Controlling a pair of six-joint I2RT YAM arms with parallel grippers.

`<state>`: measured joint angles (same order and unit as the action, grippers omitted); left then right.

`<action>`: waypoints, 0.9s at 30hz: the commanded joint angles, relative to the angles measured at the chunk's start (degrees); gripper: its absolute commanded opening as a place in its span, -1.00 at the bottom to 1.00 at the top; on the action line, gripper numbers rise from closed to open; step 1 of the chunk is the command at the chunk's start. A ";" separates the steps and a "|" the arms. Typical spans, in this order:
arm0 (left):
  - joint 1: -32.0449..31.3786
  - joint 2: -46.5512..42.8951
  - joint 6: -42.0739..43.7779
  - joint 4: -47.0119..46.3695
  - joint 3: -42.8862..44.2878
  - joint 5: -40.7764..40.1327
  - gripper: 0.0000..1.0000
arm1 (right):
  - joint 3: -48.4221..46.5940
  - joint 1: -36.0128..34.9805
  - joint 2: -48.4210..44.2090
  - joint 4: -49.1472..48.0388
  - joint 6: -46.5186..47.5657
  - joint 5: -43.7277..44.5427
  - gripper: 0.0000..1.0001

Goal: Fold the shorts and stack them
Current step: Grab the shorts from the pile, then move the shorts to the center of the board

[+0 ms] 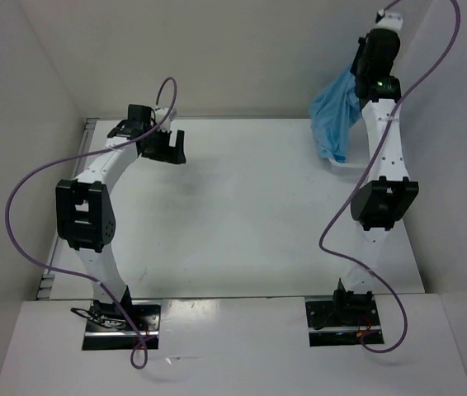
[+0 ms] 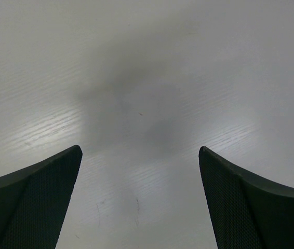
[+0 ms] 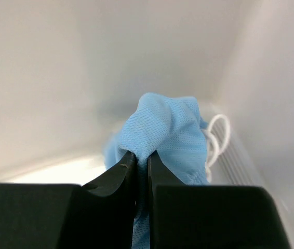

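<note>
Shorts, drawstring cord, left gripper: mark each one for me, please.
shorts (image 1: 335,111), top external view, middle of the hanging blue fabric.
drawstring cord (image 3: 228,132), right wrist view, right side of the white loop.
left gripper (image 2: 139,150), left wrist view, midway between its open fingertips.

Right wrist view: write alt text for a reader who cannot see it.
The right gripper is shut on a bunched fold of the light blue shorts, its black jaws pressed together on the fabric. A white drawstring loops out to the right of the cloth, against a blurred pale background.
</note>
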<state>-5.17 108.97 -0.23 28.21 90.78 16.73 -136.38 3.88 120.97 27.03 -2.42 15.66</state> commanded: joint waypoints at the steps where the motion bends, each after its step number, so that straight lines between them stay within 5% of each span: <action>1: 0.16 -4.99 0.23 -1.66 3.08 0.14 1.00 | -8.63 -9.64 -10.56 -7.07 1.70 -1.16 -1.00; 8: 8.15 -10.61 0.23 -1.66 4.14 3.75 1.00 | -22.51 -26.27 -9.36 -2.34 1.99 -1.69 -1.00; 12: 11.67 -14.39 0.23 -2.19 3.00 3.75 1.00 | -25.34 -28.75 -7.85 2.14 -5.39 -3.88 -1.00; 20: 13.08 -16.95 0.23 -2.19 -0.34 1.11 1.00 | -4.13 -30.07 -7.85 7.42 -13.66 -6.43 -0.88; 21: 13.08 -16.95 0.23 -2.19 -0.95 1.11 1.00 | -0.94 -30.07 -8.46 7.43 -13.67 -6.43 -0.79; 24: 10.81 -16.95 0.23 -0.80 -3.06 -1.69 1.00 | 13.12 -29.37 -9.78 4.62 -10.70 -7.22 0.39; 27: 4.42 -18.17 0.23 3.32 -6.66 -4.67 1.00 | 23.85 -28.75 -10.83 1.72 -6.30 -8.80 0.79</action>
<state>5.19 93.01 -0.23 27.51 86.72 14.90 -117.86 -25.52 113.01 31.42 -11.86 8.08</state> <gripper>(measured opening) 0.998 0.875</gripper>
